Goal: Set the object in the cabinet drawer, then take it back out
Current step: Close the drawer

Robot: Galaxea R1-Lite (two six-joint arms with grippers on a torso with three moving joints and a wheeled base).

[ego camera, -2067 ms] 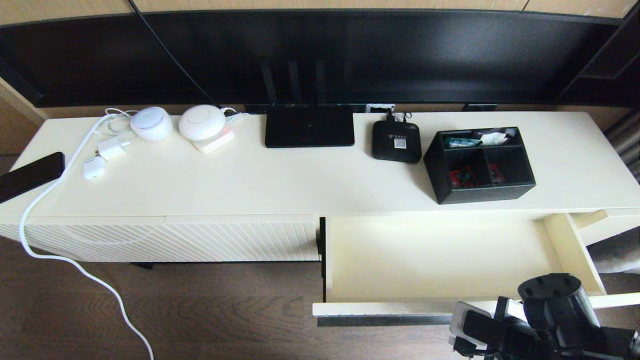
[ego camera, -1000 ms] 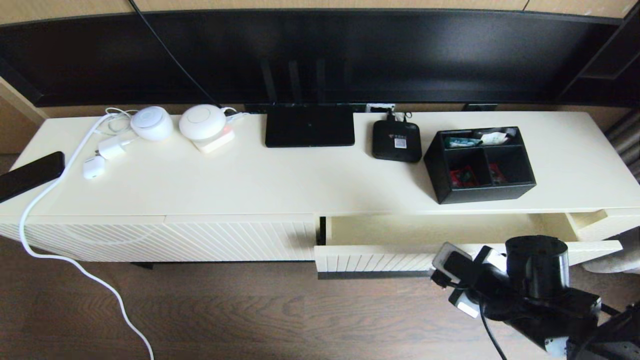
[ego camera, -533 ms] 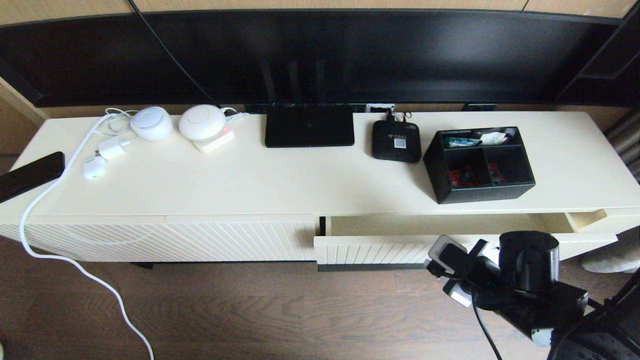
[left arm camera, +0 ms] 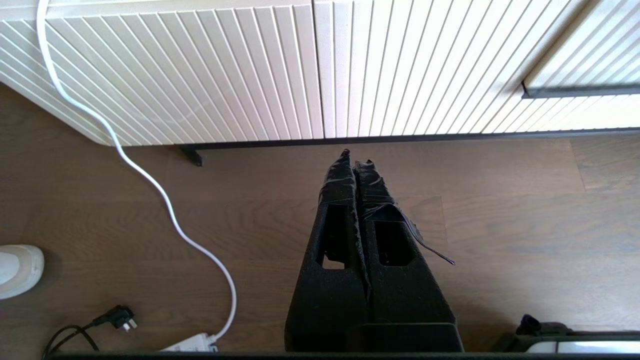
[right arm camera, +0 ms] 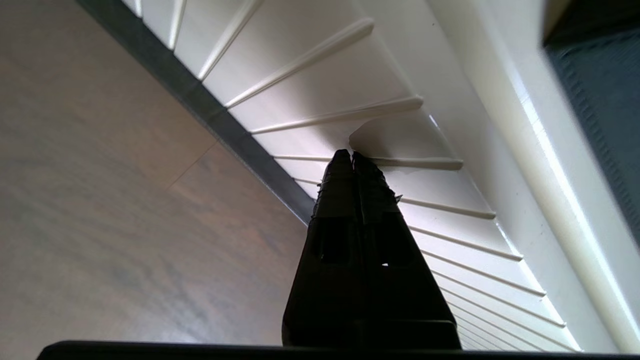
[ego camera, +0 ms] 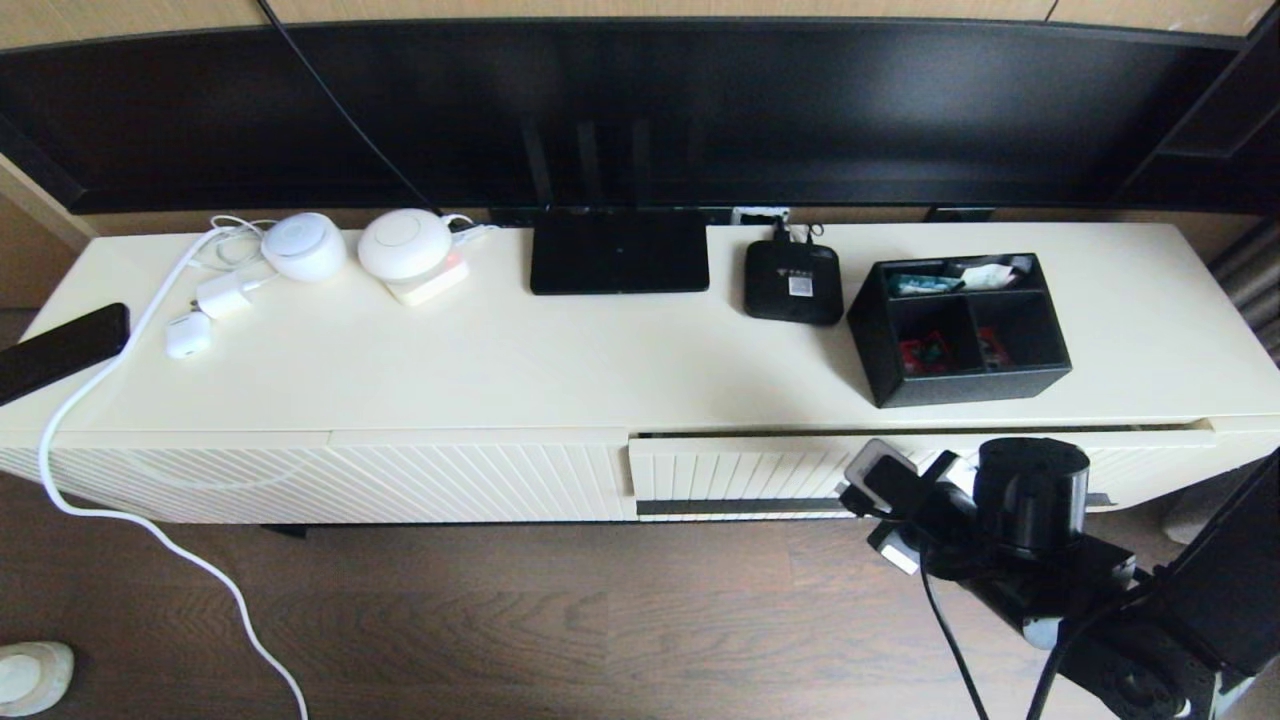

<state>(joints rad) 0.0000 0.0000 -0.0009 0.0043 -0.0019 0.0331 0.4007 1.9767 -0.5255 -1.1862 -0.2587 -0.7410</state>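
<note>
The black organizer box [ego camera: 960, 328] with colourful packets stands on the cabinet top, right of centre, above the cabinet drawer [ego camera: 740, 468]. The drawer is pushed in almost flush; only a thin dark gap shows under the top, and its dark bar handle [ego camera: 740, 506] runs along the bottom. My right arm [ego camera: 1030, 500] is in front of the drawer's right half. My right gripper [right arm camera: 351, 154] is shut, empty, with its tips against the ribbed drawer front [right arm camera: 380, 125]. My left gripper [left arm camera: 355, 159] is shut and empty, low over the floor before the left ribbed panel [left arm camera: 200, 65].
On the cabinet top are a flat black router [ego camera: 618, 252], a small black box with a white label [ego camera: 793, 283], two round white devices [ego camera: 303, 247], chargers and a dark phone [ego camera: 60, 350]. A white cable [ego camera: 100, 400] trails to the wooden floor. The TV [ego camera: 640, 110] hangs behind.
The drawer went from wide open to nearly shut as my right arm moved in toward the cabinet with it. The organizer box stayed on the cabinet top.
</note>
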